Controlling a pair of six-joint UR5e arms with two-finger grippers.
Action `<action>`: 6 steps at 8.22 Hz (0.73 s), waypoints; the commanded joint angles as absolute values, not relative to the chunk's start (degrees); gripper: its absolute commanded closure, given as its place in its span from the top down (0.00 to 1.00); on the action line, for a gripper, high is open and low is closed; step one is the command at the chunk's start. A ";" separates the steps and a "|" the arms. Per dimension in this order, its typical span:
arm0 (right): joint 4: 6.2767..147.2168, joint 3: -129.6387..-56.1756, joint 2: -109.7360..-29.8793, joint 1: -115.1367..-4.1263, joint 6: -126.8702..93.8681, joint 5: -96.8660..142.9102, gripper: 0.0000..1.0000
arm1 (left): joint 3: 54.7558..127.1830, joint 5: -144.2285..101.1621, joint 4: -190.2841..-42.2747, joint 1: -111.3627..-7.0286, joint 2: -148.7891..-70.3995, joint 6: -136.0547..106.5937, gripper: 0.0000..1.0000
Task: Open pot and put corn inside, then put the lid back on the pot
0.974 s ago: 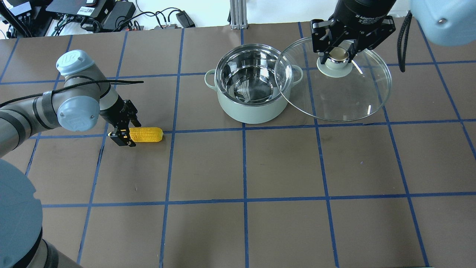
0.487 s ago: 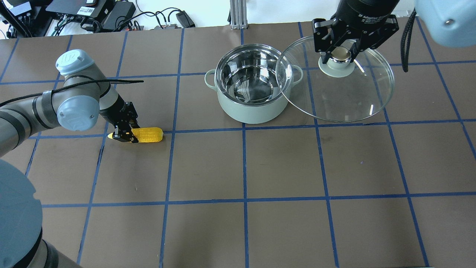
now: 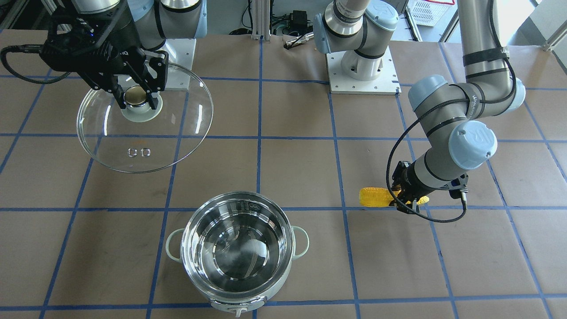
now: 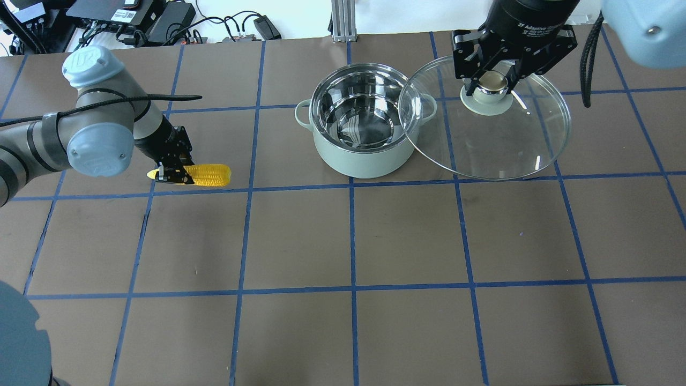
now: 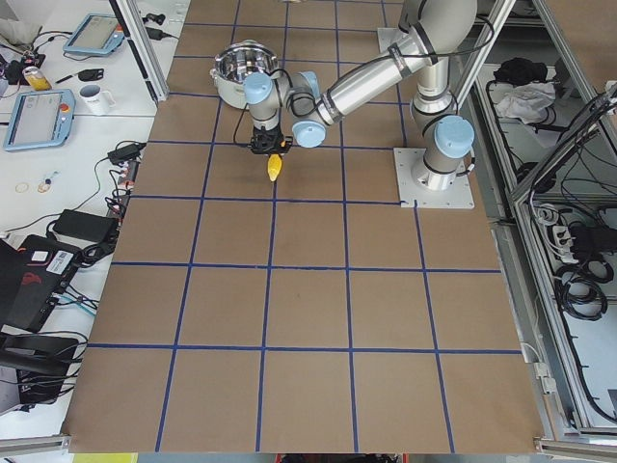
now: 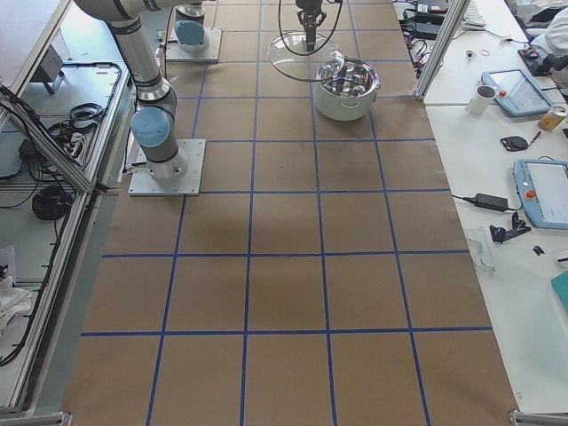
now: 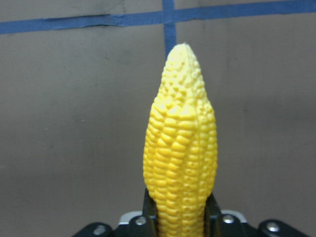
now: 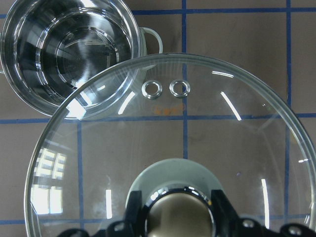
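Note:
The pot (image 4: pixel 364 163) stands open and empty at the far middle of the table, and it also shows in the front view (image 3: pixel 183 244). My right gripper (image 4: pixel 492 80) is shut on the knob of the glass lid (image 4: pixel 498 139) and holds it in the air to the right of the pot. The lid's edge overlaps the pot's right rim in the overhead view. The lid (image 8: pixel 173 128) fills the right wrist view. My left gripper (image 4: pixel 172 174) is shut on the yellow corn (image 4: pixel 209 175), left of the pot. The corn (image 7: pixel 180 148) points away from the left wrist camera.
The table is brown paper with a grid of blue tape lines (image 4: pixel 352 236). Cables and electronics (image 4: pixel 134 19) lie beyond the far edge. The arm bases (image 3: pixel 361 71) stand on white plates at the robot's side.
My left gripper has closed on the corn and carried it a little up and away from the blue line. The right gripper with the lid has drifted slightly right.

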State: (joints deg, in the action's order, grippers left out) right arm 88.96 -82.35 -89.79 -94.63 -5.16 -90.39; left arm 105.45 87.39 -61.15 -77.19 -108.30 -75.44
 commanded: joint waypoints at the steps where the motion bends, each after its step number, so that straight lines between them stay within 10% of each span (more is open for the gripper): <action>1: 88.86 -82.35 -89.82 -94.66 -5.19 -90.26 0.09 | 92.88 86.58 -65.70 -81.37 -107.30 -76.28 0.00; 6: 88.77 -82.35 -90.09 -94.66 -4.92 -90.26 0.07 | 73.84 82.70 -70.14 -92.96 -114.43 -87.43 0.00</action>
